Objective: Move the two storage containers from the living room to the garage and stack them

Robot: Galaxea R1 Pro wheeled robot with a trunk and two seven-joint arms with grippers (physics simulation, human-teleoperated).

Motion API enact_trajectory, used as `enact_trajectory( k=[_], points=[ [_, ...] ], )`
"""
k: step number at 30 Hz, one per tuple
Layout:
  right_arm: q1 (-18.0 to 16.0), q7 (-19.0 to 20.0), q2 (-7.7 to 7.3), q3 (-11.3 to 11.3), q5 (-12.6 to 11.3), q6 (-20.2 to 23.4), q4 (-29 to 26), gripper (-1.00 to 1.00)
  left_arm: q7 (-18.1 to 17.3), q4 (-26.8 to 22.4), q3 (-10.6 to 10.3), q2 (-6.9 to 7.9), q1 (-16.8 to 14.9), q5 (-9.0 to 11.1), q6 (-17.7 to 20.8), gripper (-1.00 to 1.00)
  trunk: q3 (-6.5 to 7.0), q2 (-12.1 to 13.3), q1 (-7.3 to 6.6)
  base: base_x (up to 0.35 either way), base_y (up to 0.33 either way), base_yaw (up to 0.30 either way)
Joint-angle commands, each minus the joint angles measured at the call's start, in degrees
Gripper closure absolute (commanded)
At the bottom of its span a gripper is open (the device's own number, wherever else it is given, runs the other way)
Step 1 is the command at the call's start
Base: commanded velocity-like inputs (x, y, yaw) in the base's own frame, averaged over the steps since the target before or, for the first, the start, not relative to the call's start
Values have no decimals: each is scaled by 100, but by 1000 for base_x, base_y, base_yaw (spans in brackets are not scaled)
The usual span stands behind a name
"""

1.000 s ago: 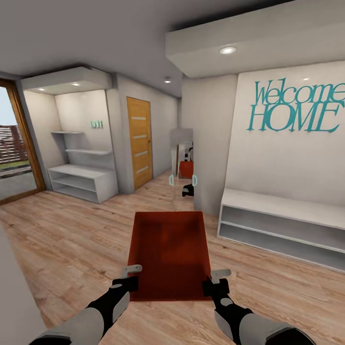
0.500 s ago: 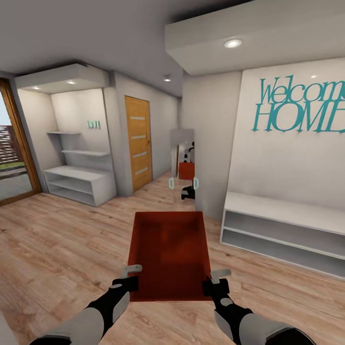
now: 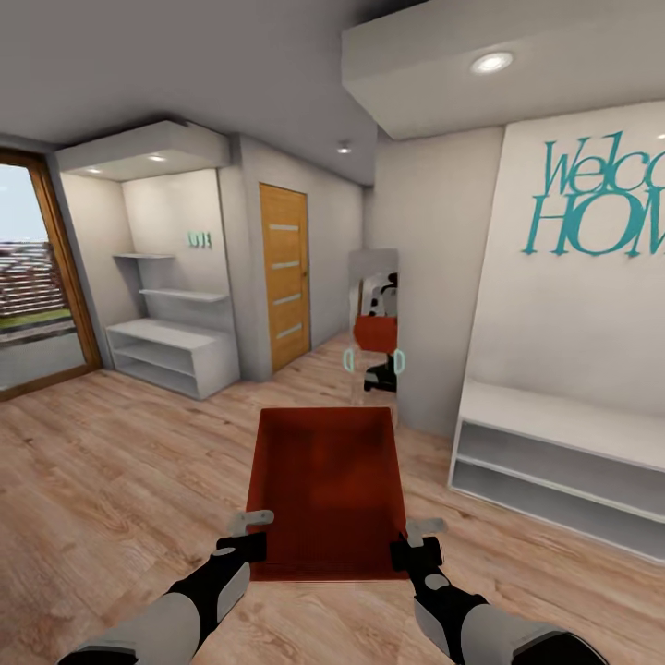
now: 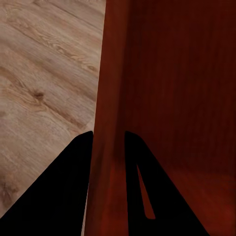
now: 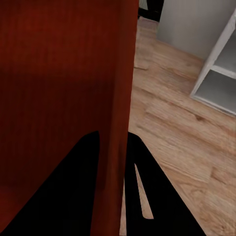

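1. An orange-red rectangular lidless storage bin with smooth walls [image 3: 325, 494] is carried level in front of the robot, above a light wood-plank floor [image 3: 120, 462], its long axis pointing away from the robot.
2. The left gripper [image 3: 247, 538] is clamped on the bin's near left corner — in the left wrist view its two dark fingers [image 4: 59, 191] pinch the thin bin wall [image 4: 109, 123], one finger outside and one inside.
3. The right gripper [image 3: 417, 545] grips the near right corner the same way; the right wrist view shows its dark fingers [image 5: 64, 187] closed on either side of the bin wall [image 5: 118, 98].
4. Ahead stands a tall narrow mirror [image 3: 374, 323] leaning at the corner of an off-white wall; it reflects the robot and a red bin shape.
5. To the right, a white low open shelf bench [image 3: 554, 453] sits against a wall bearing teal "Welcome HOME" lettering [image 3: 600, 203], cut off by the picture's edge.
6. To the left of the mirror is a wooden door with pale horizontal strips [image 3: 284, 277] — further left, a white alcove shelving unit [image 3: 171, 346], then a wood-framed glass door [image 3: 37, 277] looking outdoors.
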Motion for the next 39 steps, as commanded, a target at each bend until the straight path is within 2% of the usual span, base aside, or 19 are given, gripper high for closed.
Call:
enact_trajectory(
  k=[1, 25, 39],
  points=[
    [-8, -22, 1, -77, -43, -132, -11, 100, 149, 13, 56, 194, -2, 50, 13, 100, -9, -7, 5, 321, 0, 231],
    [-8, -22, 1, -84, -43, -132, -11, 100, 148, 4, 56, 194, -2, 50, 12, 100, -9, -7, 5, 321, 0, 228],
    [-8, -22, -8, -85, -43, -132, -11, 100, 148, 4, 56, 194, -2, 50, 12, 100, -9, -7, 5, 321, 0, 15]
  ],
)
